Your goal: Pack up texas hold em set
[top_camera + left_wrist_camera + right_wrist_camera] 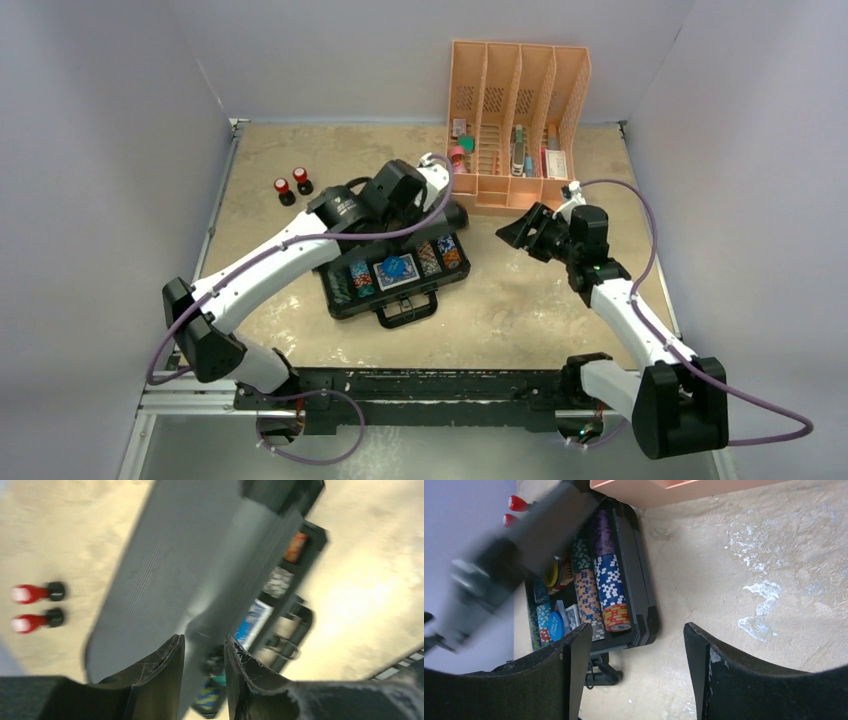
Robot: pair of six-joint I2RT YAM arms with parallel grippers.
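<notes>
The black briefcase (345,303) lies open mid-table, its handle (408,310) toward me. Rows of multicoloured poker chips (609,585), a card deck (397,270) and a blue round dealer button (555,625) sit in its foam tray. The lid (165,570) stands tilted over the tray and is blurred in both wrist views. My left gripper (204,639) hovers above the lid's edge with a narrow gap between its fingers; chips show through the gap. Right of the case, my right gripper (638,630) stands wide open over bare table with nothing between its fingers.
An orange slotted desk organizer (515,125) holding small items stands at the back right, close behind the case. Two small red-topped black cylinders (292,185) stand at the back left. Grey walls enclose the table on three sides.
</notes>
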